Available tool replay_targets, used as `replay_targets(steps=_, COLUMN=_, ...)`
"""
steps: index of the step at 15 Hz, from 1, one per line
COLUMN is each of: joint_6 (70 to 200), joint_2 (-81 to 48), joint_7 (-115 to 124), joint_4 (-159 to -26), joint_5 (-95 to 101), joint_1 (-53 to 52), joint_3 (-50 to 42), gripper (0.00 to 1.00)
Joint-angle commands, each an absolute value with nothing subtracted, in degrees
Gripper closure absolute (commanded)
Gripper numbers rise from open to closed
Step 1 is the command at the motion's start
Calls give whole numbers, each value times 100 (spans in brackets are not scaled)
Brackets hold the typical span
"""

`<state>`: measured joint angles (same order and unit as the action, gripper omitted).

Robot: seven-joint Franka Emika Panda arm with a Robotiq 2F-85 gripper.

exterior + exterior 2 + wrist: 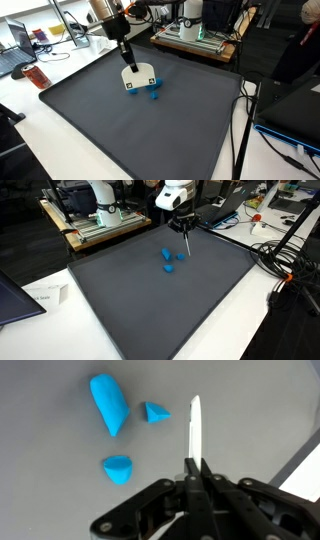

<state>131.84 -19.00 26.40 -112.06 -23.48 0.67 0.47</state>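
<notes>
In an exterior view the gripper [127,62] hangs over the dark tabletop [120,130], clamped on a flat white piece [140,77]. The blue pieces [153,93] lie just beside its lower edge.

In an exterior view the white piece [186,245] stands upright, edge-on.

In the wrist view its long axis runs straight out from the gripper [195,465]. The blue pieces [110,405] lie toward the picture's left edge, apart from it.

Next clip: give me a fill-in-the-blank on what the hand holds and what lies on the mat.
The hand is shut on a thin ____ blade. The wrist view shows ____ loose pieces lying on the dark mat. Those pieces are all coloured ____.
Missing words: white; three; blue.
</notes>
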Motion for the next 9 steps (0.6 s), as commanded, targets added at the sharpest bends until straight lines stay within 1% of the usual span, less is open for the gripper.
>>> replay_targets(steps=1, joint_6=13754, joint_2=-1846, joint_7=2240, joint_4=-11477, joint_5=-3213, joint_1=267, joint_3=119, gripper=99)
replay_targets(steps=9, joint_6=14746, joint_2=-2068, joint_7=1726, joint_4=-11755, joint_5=-4168, joint_1=347, joint_3=127, gripper=99)
